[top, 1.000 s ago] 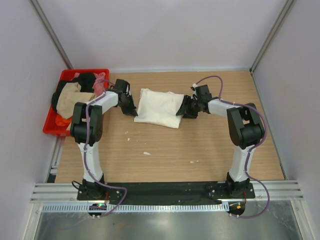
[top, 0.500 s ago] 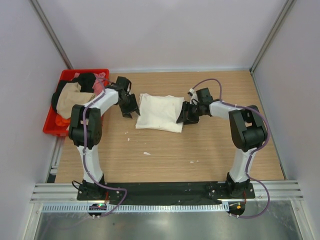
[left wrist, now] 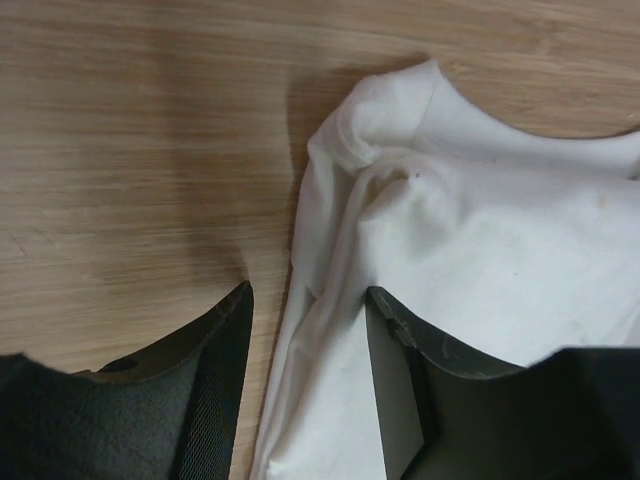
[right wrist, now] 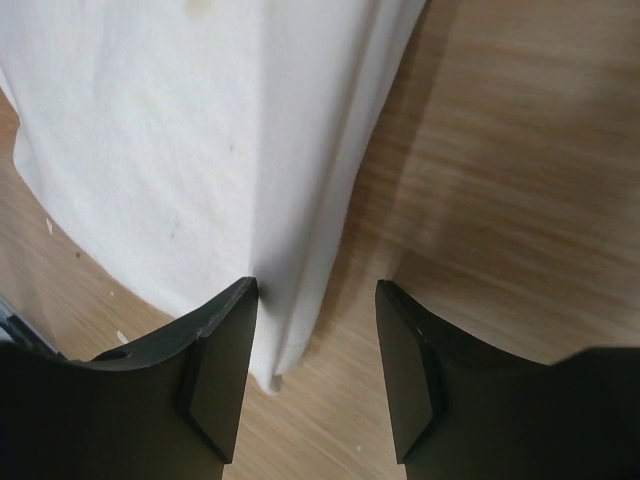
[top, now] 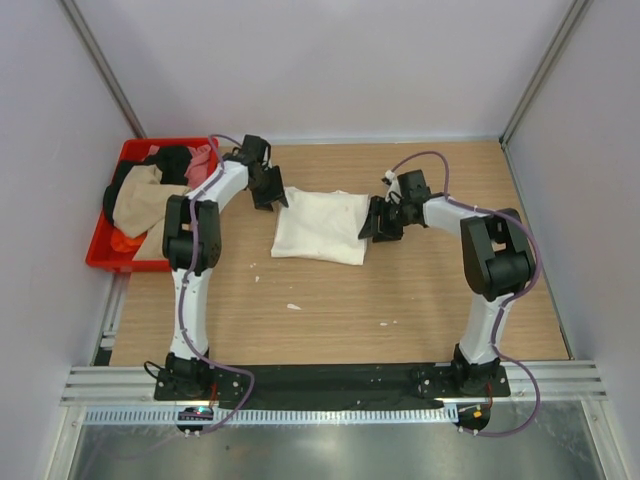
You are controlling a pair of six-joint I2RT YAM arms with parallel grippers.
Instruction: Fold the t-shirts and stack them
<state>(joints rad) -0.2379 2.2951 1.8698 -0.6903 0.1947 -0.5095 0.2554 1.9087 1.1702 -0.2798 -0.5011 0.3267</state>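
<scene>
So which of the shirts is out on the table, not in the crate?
The cream t-shirt, folded on the table; the other shirts lie heaped in the red crate.

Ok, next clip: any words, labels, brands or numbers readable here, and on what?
No readable text. The cream t-shirt is plain but for tiny dark specks; the red crate and the shirts in it show no print; the small part at the left arm's base is too small to tell.
</scene>
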